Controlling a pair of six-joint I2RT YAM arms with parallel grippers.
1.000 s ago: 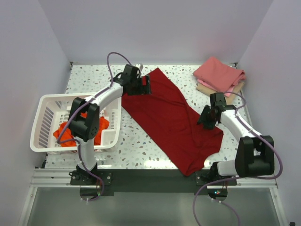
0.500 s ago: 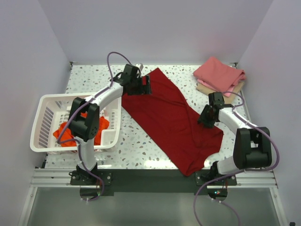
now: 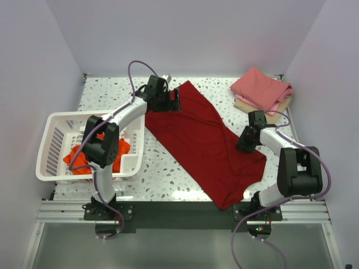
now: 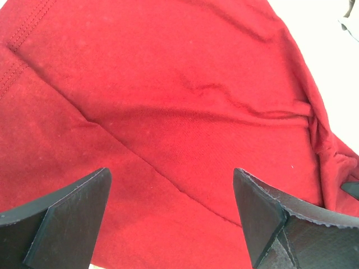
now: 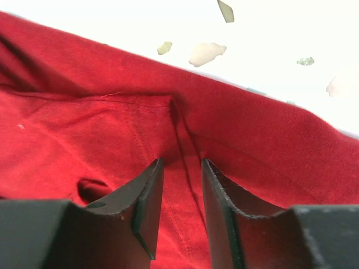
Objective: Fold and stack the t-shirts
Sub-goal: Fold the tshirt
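Your right gripper (image 5: 180,168) has narrowed in the last 1 second around a ridge at the right edge of the crimson t-shirt (image 3: 205,143), spread mid-table. I can't tell if it grips yet. Your left gripper (image 4: 171,179) stays wide open and empty over the far corner, so the fold looks imminent.

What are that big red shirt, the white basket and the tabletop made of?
The dark red shirt looks like soft matte knit cotton: fine weave, stitched seams, limp creases. The white basket seems moulded plastic, smooth with slotted walls. The table looks like speckled terrazzo or a laminate imitating it; I cannot tell which.
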